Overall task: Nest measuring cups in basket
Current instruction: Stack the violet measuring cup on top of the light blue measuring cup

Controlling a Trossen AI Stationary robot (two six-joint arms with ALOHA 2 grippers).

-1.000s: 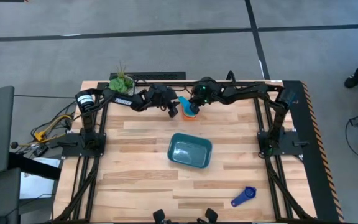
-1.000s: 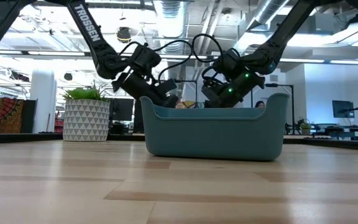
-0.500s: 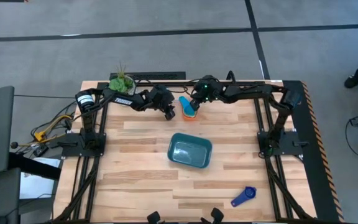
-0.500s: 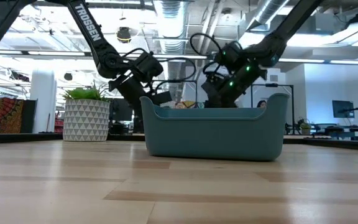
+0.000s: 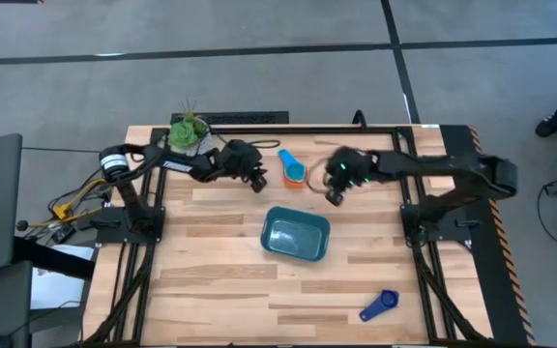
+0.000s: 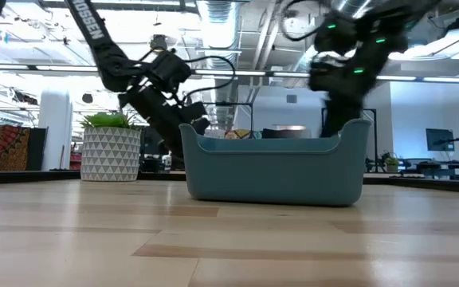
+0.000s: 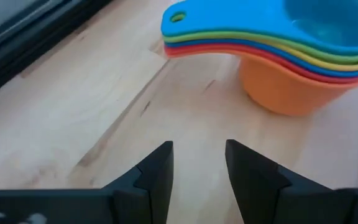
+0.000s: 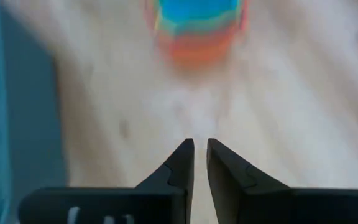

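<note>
Both grippers have been pulled back from the stacked cups (image 5: 293,170) at upper middle, left gripper (image 5: 257,182) open, right gripper (image 5: 333,196) nearly shut, empty; the stack could be tipped if bumped.

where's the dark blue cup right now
In the high view the dark blue cup lies alone on the table's near right part, beyond the basket, far from the nested stack.
</note>
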